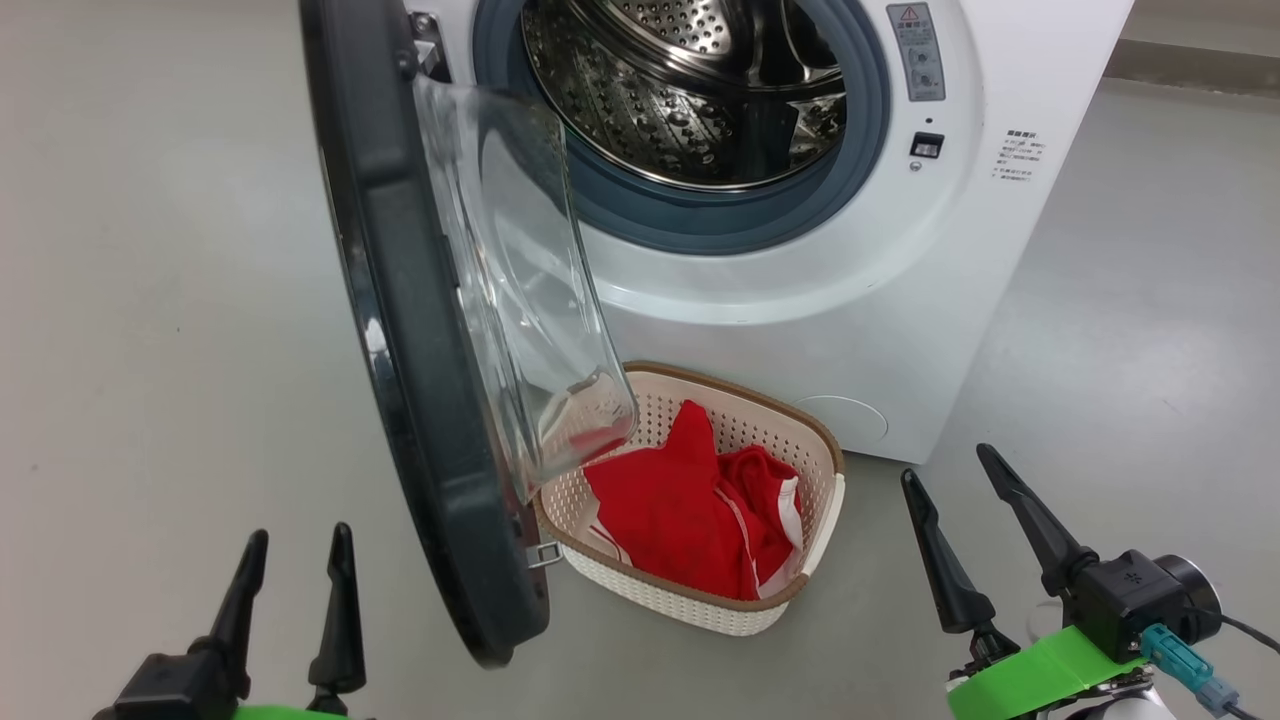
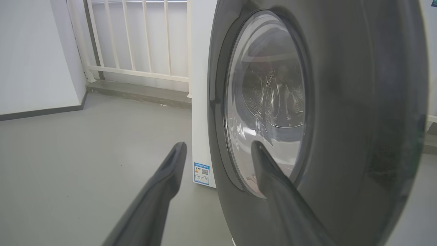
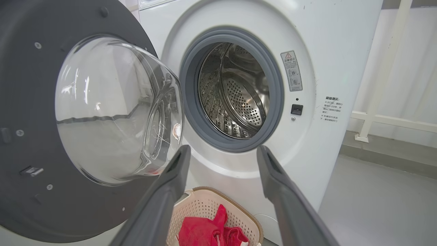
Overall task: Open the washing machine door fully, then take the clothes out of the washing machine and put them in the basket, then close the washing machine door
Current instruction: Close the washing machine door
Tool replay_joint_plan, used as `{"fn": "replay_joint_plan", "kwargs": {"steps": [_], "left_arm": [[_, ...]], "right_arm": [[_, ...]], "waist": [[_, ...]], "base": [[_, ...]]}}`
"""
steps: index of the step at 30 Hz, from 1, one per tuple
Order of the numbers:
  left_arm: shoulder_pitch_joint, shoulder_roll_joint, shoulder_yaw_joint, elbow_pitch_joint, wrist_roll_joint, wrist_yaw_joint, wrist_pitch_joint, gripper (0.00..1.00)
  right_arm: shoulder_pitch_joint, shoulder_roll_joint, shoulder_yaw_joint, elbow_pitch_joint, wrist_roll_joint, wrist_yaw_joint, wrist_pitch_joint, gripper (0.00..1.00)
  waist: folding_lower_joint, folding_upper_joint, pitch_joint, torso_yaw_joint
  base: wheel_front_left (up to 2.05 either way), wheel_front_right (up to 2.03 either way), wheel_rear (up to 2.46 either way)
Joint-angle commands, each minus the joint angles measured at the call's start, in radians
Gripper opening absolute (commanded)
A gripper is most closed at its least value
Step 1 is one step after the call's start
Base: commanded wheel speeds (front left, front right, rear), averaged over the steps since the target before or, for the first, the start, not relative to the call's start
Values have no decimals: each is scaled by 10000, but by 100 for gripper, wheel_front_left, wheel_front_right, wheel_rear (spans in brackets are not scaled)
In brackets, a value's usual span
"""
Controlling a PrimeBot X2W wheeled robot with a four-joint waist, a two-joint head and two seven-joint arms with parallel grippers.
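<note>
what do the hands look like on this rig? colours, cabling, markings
Left hand and right hand: two long dark tapered fingers with pointed tips, on a bright green mount. The right also carries a black camera housing, a teal connector and a thin dark cable. No markings readable.

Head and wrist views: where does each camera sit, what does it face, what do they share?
Head view: on the head, looking down at washing machine door, basket, clothes; left gripper, right gripper below.
Left wrist view: on that wrist, facing the door's outer face; own fingers.
Right wrist view: on that wrist, facing the drum; own fingers.
Shared: the open door, in all three.
</note>
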Motion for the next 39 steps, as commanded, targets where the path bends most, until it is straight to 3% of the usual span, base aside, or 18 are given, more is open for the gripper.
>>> {"fn": "replay_joint_plan", "kwargs": {"steps": [1, 2, 3, 4, 11, 14, 16, 22, 25, 30, 39], "left_arm": [[-377, 140, 343, -209, 71, 33, -113, 90], [-396, 132, 338, -217, 77, 30, -114, 61], [-427, 142, 323, -235, 99, 16, -115, 40], [-466, 140, 325, -258, 98, 10, -115, 0], [-1187, 336, 280, -342, -22, -194, 104, 0], [-1647, 189, 531, -435, -691, -388, 279, 0], [-1928, 10, 829, -544, -1382, -523, 437, 0], [-2708, -747, 1992, -915, -5391, -954, 1733, 0], [-3059, -846, 2500, -1130, -7200, -658, 2601, 0], [-3420, -850, 3030, -1506, -9555, 209, 4482, 0], [-3358, -708, 3134, -2374, -11253, 1034, 6354, 0]], "right_arm": [[-231, -117, 256, -262, 44, 35, -63, 100], [-235, -119, 252, -266, 45, 35, -63, 100], [-239, -118, 251, -269, 43, 35, -63, 100], [-245, -117, 247, -269, 43, 35, -63, 100], [-291, -115, 253, -252, 47, 35, -63, 100], [-342, -122, 269, -254, 56, 35, -63, 100], [-365, -123, 284, -243, 88, 35, -63, 100], [-381, -120, 260, -204, 231, 35, -63, 100], [-411, -128, 271, -184, 272, 35, -63, 100], [-485, -143, 256, -160, 325, 35, -63, 100], [-468, -152, 213, -129, 380, 35, -63, 100]], "waist": [[0, 0, 7, 0], [0, 0, 14, 3], [0, 0, 22, 4], [0, 0, 32, 8], [0, 0, 115, 74], [0, 0, 152, 67], [0, 0, 178, 45], [0, 0, 261, -64], [0, 0, 302, -133], [0, 0, 383, -213], [0, 0, 411, -252]], "base": [[0, 0, 0], [0, 0, 0], [0, 0, 0], [0, 0, 0], [0, 0, 0], [0, 0, 0], [0, 0, 0], [0, 0, 0], [0, 0, 0], [0, 0, 0], [0, 0, 0]]}}
